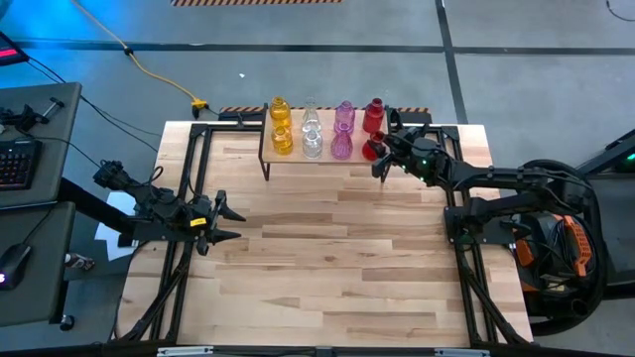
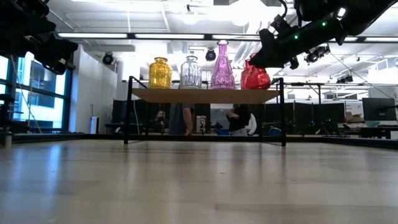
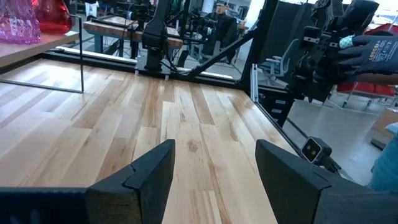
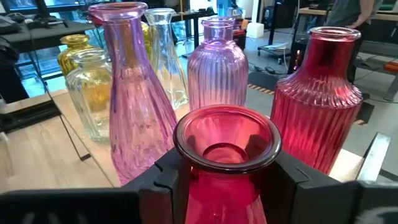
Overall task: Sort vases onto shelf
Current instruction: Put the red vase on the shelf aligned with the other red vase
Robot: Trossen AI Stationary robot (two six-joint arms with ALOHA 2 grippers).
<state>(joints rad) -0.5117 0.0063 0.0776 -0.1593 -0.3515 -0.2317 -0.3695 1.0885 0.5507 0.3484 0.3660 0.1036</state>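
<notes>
Item, as I read it from my station: my right gripper (image 4: 227,180) has its jaws on either side of a red vase (image 4: 225,155), fingers touching the neck just under a wide round lip, glass translucent. Crowding those jaws on the shelf (image 1: 298,159): a tall pink vase (image 4: 134,106) close beside, a ribbed pink vase (image 4: 217,71) just beyond, a ribbed red vase (image 4: 317,102) on the other side; clear (image 4: 90,93) and yellow (image 4: 74,53) vases farther off. My left gripper (image 1: 220,220) waits over bare table (image 1: 327,268), jaws apart, nothing between.
</notes>
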